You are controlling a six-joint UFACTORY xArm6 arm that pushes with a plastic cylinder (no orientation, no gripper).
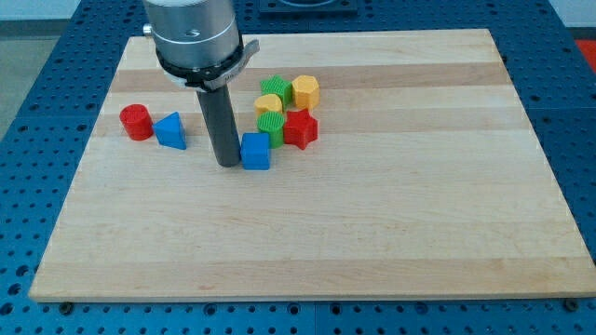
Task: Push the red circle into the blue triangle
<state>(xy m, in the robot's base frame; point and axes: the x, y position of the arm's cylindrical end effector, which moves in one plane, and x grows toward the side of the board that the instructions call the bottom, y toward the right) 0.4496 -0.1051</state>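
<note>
On the pale wooden board (372,233) over blue pegboard (56,84), my tip (226,164) handless beside blue cube (255,151).

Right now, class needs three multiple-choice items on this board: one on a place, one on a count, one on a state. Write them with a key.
1. My tip stands beside which block?
A. blue cube
B. yellow hexagon
C. red star

2. How many red blocks are there?
A. one
B. two
C. three

3. The red circle and blue triangle are:
A. stacked
B. side by side
C. far apart

Key: 1 A, the tip is just at the cube's left; 2 B, circle and star; 3 B, close neighbours on the wooden board.
</note>
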